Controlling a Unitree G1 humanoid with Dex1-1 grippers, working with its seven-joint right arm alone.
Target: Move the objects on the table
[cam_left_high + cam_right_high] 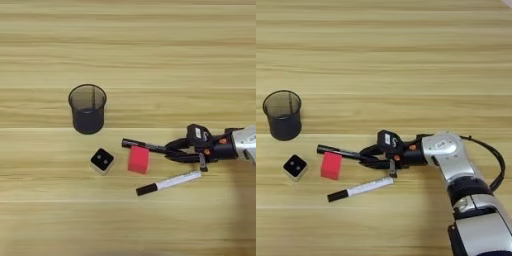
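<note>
Low over the bench (150, 45), the end effector (172, 151) is seen reaching in from 3 o'clock, its two black fingers (370, 148) narrowed around the right end of the slim black marker (145, 146); whether the marker is actually pinched cannot be told. The silver forearm (443, 150) is seen behind it. The marker lies flat, its left end just behind the red cube (138, 160). At 6 o'clock of the end effector, the white marker (167, 182) lies slanted, black cap at its lower left. At 9 o'clock of the cube, a small black-and-white block (102, 160) is seen; further toward 10 o'clock stands a dark mesh cup (87, 108), upright.
</note>
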